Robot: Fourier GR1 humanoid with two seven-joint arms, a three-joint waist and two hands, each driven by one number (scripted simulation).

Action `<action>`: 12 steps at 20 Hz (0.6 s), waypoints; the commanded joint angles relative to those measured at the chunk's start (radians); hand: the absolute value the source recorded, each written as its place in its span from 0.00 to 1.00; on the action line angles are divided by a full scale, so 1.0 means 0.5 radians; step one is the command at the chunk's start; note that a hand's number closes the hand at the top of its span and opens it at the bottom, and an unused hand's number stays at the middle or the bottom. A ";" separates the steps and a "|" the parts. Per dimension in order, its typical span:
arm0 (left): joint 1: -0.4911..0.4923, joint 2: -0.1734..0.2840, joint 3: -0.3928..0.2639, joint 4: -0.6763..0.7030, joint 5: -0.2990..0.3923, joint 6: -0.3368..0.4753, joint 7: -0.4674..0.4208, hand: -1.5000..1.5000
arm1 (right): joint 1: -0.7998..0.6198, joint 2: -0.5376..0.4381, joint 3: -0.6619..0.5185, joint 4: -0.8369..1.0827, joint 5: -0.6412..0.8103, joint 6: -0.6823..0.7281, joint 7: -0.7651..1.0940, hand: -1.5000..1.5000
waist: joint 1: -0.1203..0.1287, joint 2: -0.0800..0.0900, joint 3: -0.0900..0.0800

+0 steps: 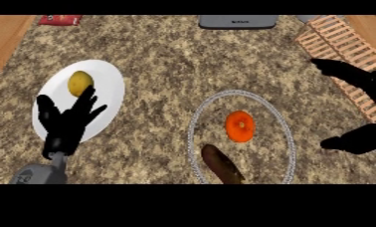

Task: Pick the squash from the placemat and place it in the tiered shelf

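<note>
Left hand (67, 121) resting open over white plate (106, 79), fingers up, yellow fruit (80, 83) just beyond fingertips. Right hand (352, 106) at right edge beside wooden tiered shelf (334, 39), thumb and fingers spread wide, gripping nothing. Not seeing squash anywhere for sure. Clear round placemat (283, 121) carrying orange fruit (239, 126) and brown oblong thing (222, 165). I'm guessing squash is one of those, so hand probably lining up by shelf too early.

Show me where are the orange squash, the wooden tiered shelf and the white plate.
orange squash (239, 126): head view, middle of its round top.
wooden tiered shelf (332, 37): head view, on its slatted upper surface.
white plate (109, 84): head view, bare right part of its surface.
</note>
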State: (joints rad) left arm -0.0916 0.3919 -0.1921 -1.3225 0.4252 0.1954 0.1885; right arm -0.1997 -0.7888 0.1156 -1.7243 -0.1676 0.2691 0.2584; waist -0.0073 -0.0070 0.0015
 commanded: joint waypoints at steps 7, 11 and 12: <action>0.085 -0.048 -0.039 -0.062 -0.083 0.062 0.088 0.50 | -0.422 0.118 0.364 -0.486 0.149 -0.089 1.215 0.00 | 0.046 0.011 -0.007; 0.068 -0.002 0.019 -0.020 -0.083 -0.006 0.071 0.50 | -0.538 0.385 0.674 -0.505 0.511 -0.238 1.546 0.00 | 0.041 0.013 -0.007; 0.000 -0.021 0.013 -0.005 -0.066 -0.028 0.106 0.50 | -0.702 0.438 0.699 -0.305 0.590 -0.217 1.561 0.00 | 0.058 0.019 -0.007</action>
State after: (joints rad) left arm -0.0806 0.3763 -0.1934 -1.3595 0.3925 0.2019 0.2214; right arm -0.4341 -0.6527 0.3748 -1.9363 0.0157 0.1842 0.8980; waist 0.0131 -0.0035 0.0004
